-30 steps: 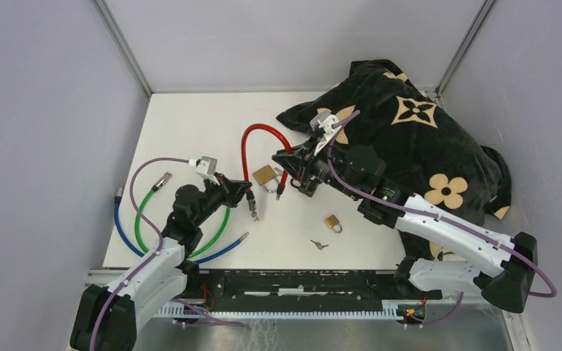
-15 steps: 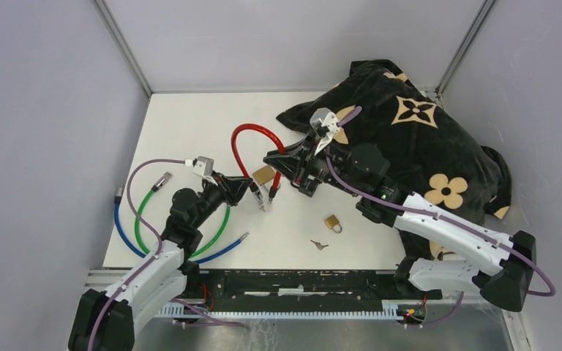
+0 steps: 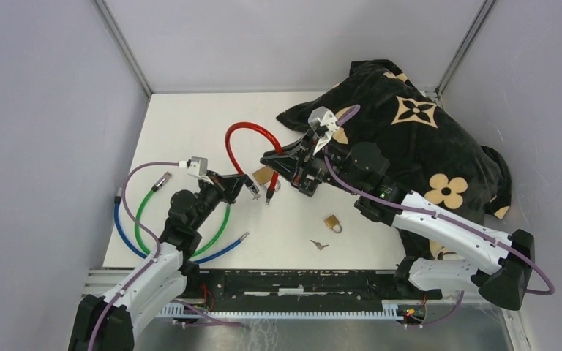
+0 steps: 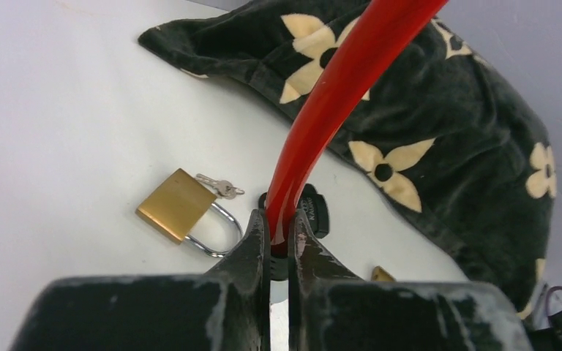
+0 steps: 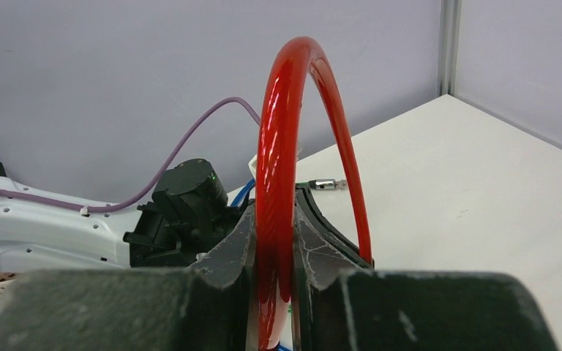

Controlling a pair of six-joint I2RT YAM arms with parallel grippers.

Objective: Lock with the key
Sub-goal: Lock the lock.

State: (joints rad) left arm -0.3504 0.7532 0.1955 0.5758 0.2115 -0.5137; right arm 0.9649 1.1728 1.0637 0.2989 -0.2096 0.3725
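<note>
Left gripper [image 3: 243,175] is clamped tight on one end of the red cable [image 3: 249,126], its two fingers pressed together on the cable in the left wrist view [image 4: 279,227]. The right gripper [image 3: 272,159] is closed on the same cable further along, the red loop rising straight up out of its fingers in the right wrist view [image 5: 274,219]. Between the two grips the cable arches over the middle of the worktop [image 3: 190,124], a little above centre of the top frame. A black piece [image 4: 311,208] sits just behind the left fingertips; it may be the cable's lock head, though the view is too tight to be sure. Just beside the grippers a brass padlock [image 3: 263,174] lies flat with its shackle shut and a small bunch of keys [image 4: 219,186] touching it. Lower and right of centre lie a smaller padlock [image 3: 331,223] and a loose key [image 3: 320,245], slightly apart. A black cloth with cream flowers [image 3: 410,139] fills the upper right. At lower left, green [image 3: 138,216] and blue [image 3: 121,227] cables curl around the left arm.
</note>
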